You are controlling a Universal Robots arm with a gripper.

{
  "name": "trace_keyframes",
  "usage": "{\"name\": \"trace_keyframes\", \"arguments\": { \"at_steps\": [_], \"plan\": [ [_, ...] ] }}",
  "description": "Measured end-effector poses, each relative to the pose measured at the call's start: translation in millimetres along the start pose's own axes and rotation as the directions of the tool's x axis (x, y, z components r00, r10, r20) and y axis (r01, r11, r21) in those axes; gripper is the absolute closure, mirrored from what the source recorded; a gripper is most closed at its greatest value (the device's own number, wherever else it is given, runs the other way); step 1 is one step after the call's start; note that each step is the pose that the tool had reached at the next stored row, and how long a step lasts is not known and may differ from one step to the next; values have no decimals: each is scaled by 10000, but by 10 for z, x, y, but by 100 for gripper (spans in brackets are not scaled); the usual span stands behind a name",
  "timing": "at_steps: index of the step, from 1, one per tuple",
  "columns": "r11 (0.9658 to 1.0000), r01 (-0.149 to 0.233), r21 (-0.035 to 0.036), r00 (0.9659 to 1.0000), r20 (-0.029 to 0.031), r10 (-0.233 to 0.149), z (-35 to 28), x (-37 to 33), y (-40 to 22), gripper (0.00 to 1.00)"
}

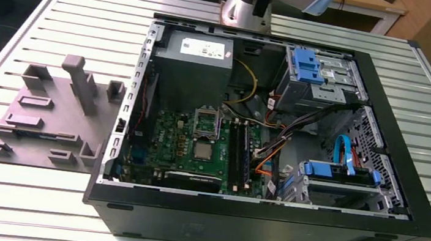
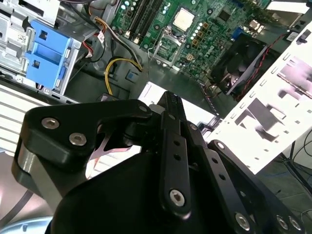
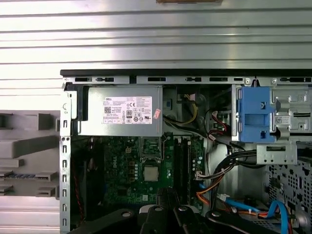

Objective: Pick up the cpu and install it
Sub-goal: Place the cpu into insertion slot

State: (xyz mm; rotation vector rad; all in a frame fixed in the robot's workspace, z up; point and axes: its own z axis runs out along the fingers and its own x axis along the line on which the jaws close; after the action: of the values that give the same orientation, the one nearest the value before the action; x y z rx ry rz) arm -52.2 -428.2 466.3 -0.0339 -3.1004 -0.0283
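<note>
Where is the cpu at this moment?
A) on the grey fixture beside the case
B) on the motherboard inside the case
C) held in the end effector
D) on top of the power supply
B: in the first wrist view the cpu lies flat on the green motherboard, inside the case.

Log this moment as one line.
cpu: lying flat on the motherboard inside the open case | gripper: above the case, not touching the cpu

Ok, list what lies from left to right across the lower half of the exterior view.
Grey fixture → cpu → orange cables → blue drive carrier.
</note>
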Motion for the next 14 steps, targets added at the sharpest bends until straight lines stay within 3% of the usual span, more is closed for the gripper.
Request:
{"name": "trace_keyframes", "arguments": {
  "at_steps": [8,9,11,12,14],
  "plan": [
    [10000,-1,0,10000,-5,1,146,-9,51,90],
    [10000,-1,1,10000,-8,1,207,-13,72,90],
    [10000,-2,1,10000,-9,2,243,-15,85,90],
    [10000,-2,1,10000,-11,2,296,-22,-45,90],
    [10000,-2,1,10000,-11,2,295,-22,-52,90]
  ]
}}
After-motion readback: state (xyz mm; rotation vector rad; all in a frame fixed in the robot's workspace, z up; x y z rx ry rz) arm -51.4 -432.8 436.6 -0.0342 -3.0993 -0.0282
